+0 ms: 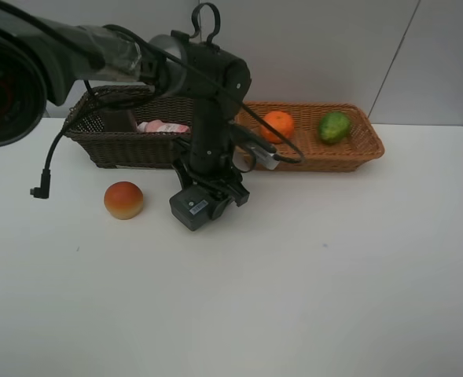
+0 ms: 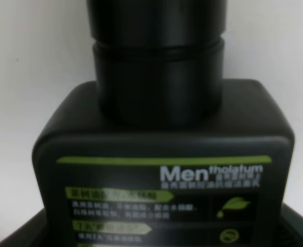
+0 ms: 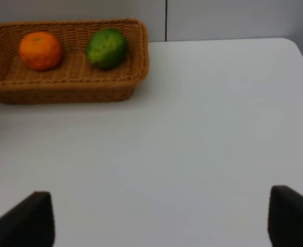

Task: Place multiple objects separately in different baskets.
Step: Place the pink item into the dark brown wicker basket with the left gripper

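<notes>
left end effector (image 1: 207, 198) at the dark grey bottle (image 2: 164, 154), grip unclear; right end effector (image 3: 161, 218) released. a loose pinch could drop it short of the far dark basket (image 1: 121, 149).

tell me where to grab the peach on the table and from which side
Grip the peach across its widest middle, coming straight down from above. It is round and sits alone on the table, apart from the dark basket behind it, so there is room on either side; a higher grip would likely slip off the curve.
</notes>
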Motion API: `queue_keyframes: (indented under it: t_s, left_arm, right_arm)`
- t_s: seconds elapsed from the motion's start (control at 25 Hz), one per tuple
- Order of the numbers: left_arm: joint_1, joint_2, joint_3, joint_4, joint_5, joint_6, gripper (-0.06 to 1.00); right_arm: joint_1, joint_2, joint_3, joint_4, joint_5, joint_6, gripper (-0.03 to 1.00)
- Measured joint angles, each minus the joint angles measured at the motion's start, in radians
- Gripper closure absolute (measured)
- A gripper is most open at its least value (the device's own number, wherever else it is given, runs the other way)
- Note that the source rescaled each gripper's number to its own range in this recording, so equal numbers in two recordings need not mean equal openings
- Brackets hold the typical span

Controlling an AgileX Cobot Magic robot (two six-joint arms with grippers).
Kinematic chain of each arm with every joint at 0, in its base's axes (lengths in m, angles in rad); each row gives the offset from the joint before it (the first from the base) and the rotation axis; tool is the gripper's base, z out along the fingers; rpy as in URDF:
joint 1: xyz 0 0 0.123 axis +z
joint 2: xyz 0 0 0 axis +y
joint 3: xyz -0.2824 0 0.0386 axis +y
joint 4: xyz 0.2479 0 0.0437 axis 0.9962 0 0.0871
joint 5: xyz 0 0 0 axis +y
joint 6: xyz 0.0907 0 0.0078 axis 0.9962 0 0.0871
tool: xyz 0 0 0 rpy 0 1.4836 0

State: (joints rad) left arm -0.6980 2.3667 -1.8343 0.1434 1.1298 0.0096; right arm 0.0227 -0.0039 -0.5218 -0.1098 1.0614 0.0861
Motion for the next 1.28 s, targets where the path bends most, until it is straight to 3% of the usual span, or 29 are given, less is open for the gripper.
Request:
queue_keyframes:
  t_s: [0.36,0.76,0.96,1.28]
  left_arm:
    - [-0.074,-0.045,0.0,-0.015,-0.001,0.001,0.12]
    - [-0.096,-0.148,0.001,-0.018,-0.047,0.001,0.12]
    - [-0.059,-0.186,-0.037,-0.022,-0.047,0.002,0.12]
    - [0.079,-0.192,-0.156,-0.018,-0.037,0.002,0.12]
  right_arm:
    - [0.0,0.0,0.0,0.0,0.0,0.0,0.18]
    - [0.0,0.0,0.0,0.0,0.0,0.0,0.18]
    - [0.0,0.0,0.0,0.0,0.0,0.0,0.18]
    - [0.0,0.0,0.0,0.0,0.0,0.0,0.18]
